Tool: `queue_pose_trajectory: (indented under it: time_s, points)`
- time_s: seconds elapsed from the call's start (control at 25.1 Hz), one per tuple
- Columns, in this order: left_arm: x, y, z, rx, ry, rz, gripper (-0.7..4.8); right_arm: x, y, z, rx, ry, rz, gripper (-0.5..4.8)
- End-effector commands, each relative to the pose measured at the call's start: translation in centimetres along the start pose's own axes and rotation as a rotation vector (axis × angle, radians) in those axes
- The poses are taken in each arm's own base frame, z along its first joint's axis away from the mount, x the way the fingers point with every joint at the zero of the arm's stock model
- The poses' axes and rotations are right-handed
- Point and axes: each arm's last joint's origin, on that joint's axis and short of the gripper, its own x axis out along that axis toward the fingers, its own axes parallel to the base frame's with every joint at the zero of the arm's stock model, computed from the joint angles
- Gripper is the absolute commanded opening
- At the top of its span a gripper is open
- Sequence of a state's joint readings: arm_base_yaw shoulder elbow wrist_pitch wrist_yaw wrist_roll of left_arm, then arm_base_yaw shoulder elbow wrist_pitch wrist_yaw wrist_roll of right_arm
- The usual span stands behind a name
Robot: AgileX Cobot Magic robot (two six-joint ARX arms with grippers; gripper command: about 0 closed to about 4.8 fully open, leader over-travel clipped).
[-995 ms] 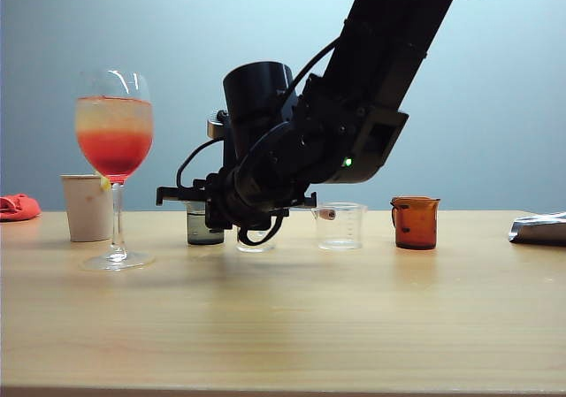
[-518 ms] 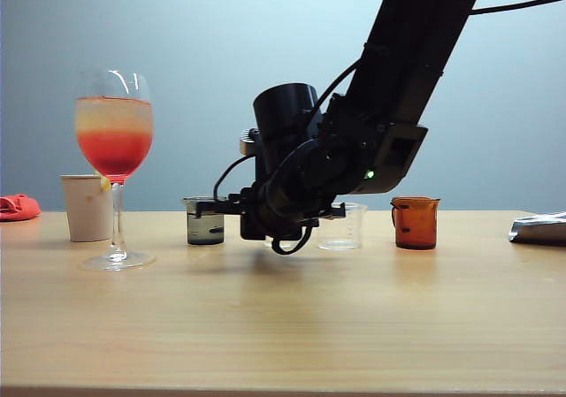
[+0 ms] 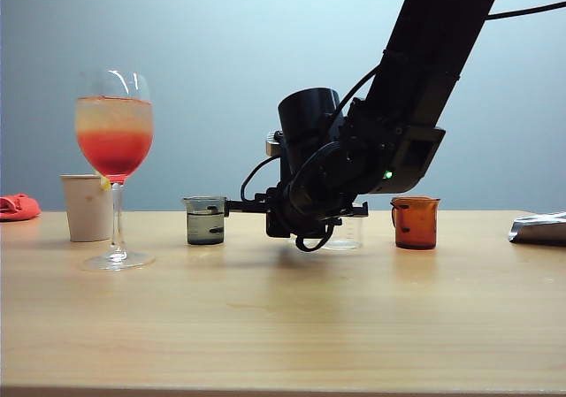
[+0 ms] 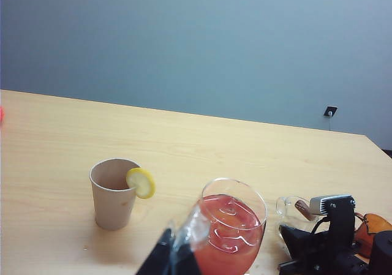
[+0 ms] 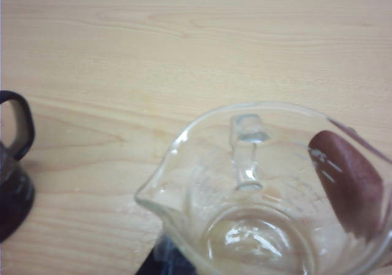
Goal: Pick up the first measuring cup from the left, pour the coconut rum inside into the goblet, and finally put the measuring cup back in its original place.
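i'm moving my right gripper (image 3: 232,207) toward the clear cup, fingers pinched together and empty, beside the small smoky dark-grey measuring cup (image 3: 205,220) standing on the wooden table (image 3: 283,317), well apart from the tall red-orange goblet (image 3: 114,163). best approaching level, not bumping the clear cup (image 5: 269,195). left gripper (image 4: 174,259): can't tell.

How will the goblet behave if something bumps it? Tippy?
Likely tippy: the goblet carries a nearly full bowl high on a thin stem over a small foot. Probably fragile and slick too, being thin clear glass. A bump near the rim would likely slosh the layered drink over.
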State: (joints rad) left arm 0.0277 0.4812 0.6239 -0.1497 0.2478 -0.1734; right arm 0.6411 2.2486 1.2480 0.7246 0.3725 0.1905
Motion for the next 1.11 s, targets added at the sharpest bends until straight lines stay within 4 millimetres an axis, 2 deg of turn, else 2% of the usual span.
queue_pose_trajectory:
  time_s: [0.04, 0.28, 0.48, 0.56, 0.64, 0.84, 0.88, 0.92, 0.96, 1.0, 1.11]
  points:
    - [-0.1, -0.1, 0.3, 0.007, -0.020, -0.008, -0.05, 0.2, -0.4, 0.5, 0.009, -0.021, -0.015, -0.03]
    - [-0.1, -0.1, 0.3, 0.006, -0.019, -0.008, -0.05, 0.2, -0.5, 0.7, 0.016, -0.033, 0.006, -0.03]
    - [-0.1, -0.1, 0.3, 0.007, -0.020, -0.007, -0.05, -0.3, 1.0, 0.9, 0.023, -0.064, 0.070, -0.03]
    - [-0.1, -0.1, 0.3, 0.007, -0.020, -0.008, -0.05, -0.5, 1.8, 0.9, 0.021, -0.066, 0.088, -0.03]
    - [-0.1, -0.1, 0.3, 0.007, -0.020, -0.008, -0.05, -1.3, 3.6, 0.9, 0.020, -0.079, 0.149, -0.03]
    - [-0.1, -0.1, 0.3, 0.007, -0.021, -0.008, -0.05, -2.1, 6.3, 1.0, -0.004, -0.066, 0.197, 0.02]
    - [-0.1, -0.1, 0.3, 0.007, -0.021, -0.008, -0.05, -2.3, 7.4, 1.3, -0.011, -0.059, 0.198, 0.76]
    - [-0.1, -0.1, 0.3, 0.007, -0.022, -0.008, -0.05, -2.3, 8.4, 1.6, -0.010, -0.069, 0.172, 2.25]
    - [-0.1, -0.1, 0.3, 0.007, -0.022, -0.008, -0.05, -2.3, 8.7, 1.8, -0.007, -0.076, 0.164, 3.00]
    - [-0.1, -0.1, 0.3, 0.007, -0.021, -0.008, -0.05, -2.3, 8.7, 2.0, -0.005, -0.081, 0.158, 3.48]
    - [-0.1, -0.1, 0.3, 0.007, -0.021, -0.008, -0.05, -2.2, 8.7, 2.0, -0.003, -0.073, 0.152, 3.56]
